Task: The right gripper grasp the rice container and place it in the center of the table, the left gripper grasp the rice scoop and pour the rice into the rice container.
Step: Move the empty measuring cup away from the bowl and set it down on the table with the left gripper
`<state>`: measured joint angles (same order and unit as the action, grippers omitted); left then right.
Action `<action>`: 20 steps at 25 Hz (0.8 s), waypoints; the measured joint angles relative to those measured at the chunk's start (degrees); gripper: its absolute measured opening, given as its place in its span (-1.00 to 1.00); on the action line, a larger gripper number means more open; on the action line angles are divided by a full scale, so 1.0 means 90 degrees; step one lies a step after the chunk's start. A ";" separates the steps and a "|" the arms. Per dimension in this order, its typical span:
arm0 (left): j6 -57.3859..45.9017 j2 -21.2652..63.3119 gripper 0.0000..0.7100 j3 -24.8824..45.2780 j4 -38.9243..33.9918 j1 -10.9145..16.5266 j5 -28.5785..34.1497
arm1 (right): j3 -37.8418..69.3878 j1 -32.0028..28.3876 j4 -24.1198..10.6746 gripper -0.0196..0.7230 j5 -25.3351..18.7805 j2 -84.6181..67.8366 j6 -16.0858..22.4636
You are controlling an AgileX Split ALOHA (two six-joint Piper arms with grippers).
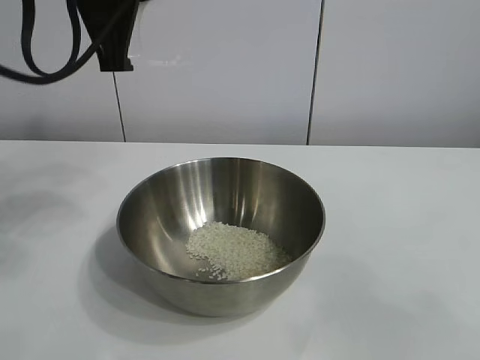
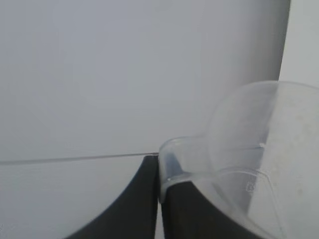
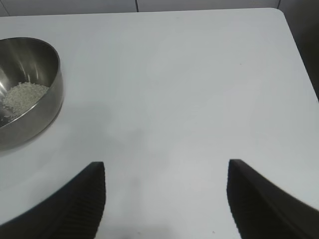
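Note:
The rice container (image 1: pixel 221 225), a wide shiny steel bowl, stands on the white table (image 1: pixel 405 225) near its middle. A loose pile of rice (image 1: pixel 236 251) lies in its bottom. The left gripper (image 2: pixel 159 167) is shut on the rim of the rice scoop (image 2: pixel 249 149), a clear plastic cup, held in the air in front of a pale wall; no grains show in it. In the exterior view only a black part of the left arm (image 1: pixel 112 41) shows at the top left. The right gripper (image 3: pixel 165 163) hangs open over bare table, well away from the rice container (image 3: pixel 30 89), holding nothing.
White wall panels (image 1: pixel 225 67) with dark seams stand behind the table. Black cables (image 1: pixel 45 52) hang by the left arm. The table's far edge and rounded corner (image 3: pixel 279 15) show in the right wrist view.

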<state>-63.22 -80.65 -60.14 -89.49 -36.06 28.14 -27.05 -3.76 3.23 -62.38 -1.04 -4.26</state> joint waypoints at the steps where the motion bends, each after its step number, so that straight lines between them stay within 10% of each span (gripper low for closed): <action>1: -0.0414 0.0099 -0.98 0.0000 0.0108 0.0238 -0.0223 | 0.0000 0.0000 0.0000 0.33 0.0000 0.0000 0.0000; 12: -0.2242 0.0230 -0.98 0.1175 0.0139 0.2825 -0.3503 | 0.0000 0.0000 0.0000 0.33 0.0000 0.0000 0.0000; 20: -0.1678 0.0230 -0.98 0.1801 0.2009 0.4214 -0.5226 | 0.0000 0.0000 0.0000 0.33 0.0000 0.0000 0.0000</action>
<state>-78.32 -78.58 -43.93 -71.41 1.87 -18.89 -27.05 -3.76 3.23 -62.38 -1.04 -4.26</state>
